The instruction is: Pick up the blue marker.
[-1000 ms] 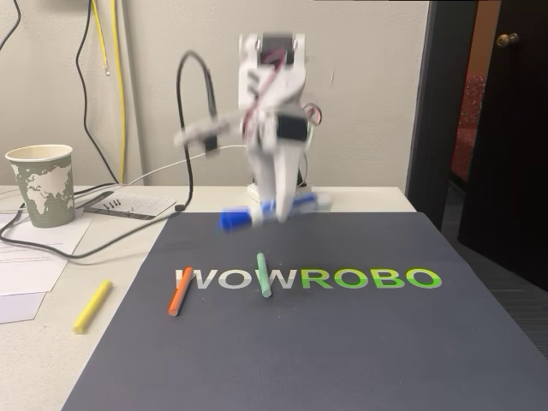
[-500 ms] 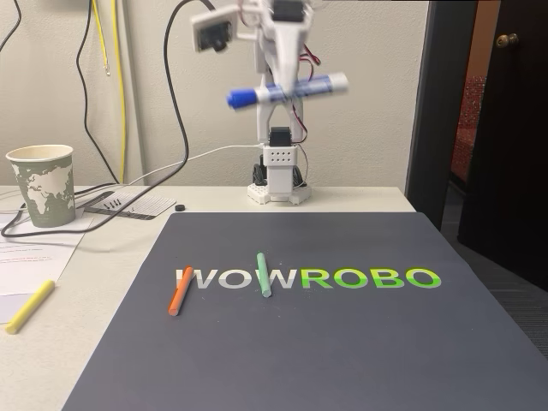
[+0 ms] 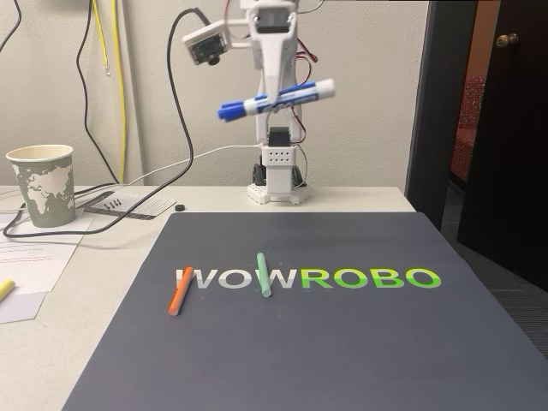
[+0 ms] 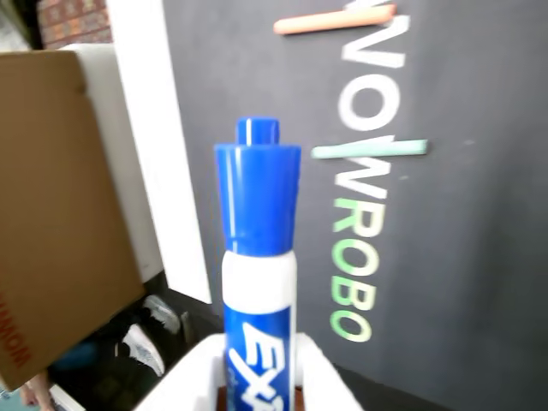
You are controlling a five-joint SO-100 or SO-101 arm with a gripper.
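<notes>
Arm: white SO-100-type arm, raised high above its base at the far edge of the surface (image 3: 103, 282), fixed view.
Jaws: the gripper (image 3: 276, 94) has its jaws pinching the blue marker (image 3: 276, 99) around mid-barrel; in the wrist view the white jaw tips sit on either side of the barrel at the frame's bottom (image 4: 257, 390).
Blue marker: held in the air, well above the mat, roughly horizontal w/ a slight tilt; blue cap end lower, toward the left of the fixed view, other end up and right. In the wrist view the marker (image 4: 257, 257) points up the frame, blue cap on top, white barrel and blue Expo label below.
Mat: dark grey mat (image 3: 342, 342) w/ "WOWROBO" lettering, white then green, covers most of the surface in front of the arm.
Sticks: thin orange stick (image 3: 180, 290) lies on the mat at the first "W"; thin green stick (image 3: 264, 274) lies across the second "W". Both well apart from the marker. Wrist view shows the orange stick (image 4: 334, 20) and green stick (image 4: 368, 151) too.
Yellow stick: tip only (image 3: 4, 288), at the left edge of the fixed view, off the mat.
Cup: paper cup w/ world-map print (image 3: 41, 184), upright at far left, beside papers and cables.
Cam: small camera (image 3: 205, 44) on the arm, upper left of the jaws.
</notes>
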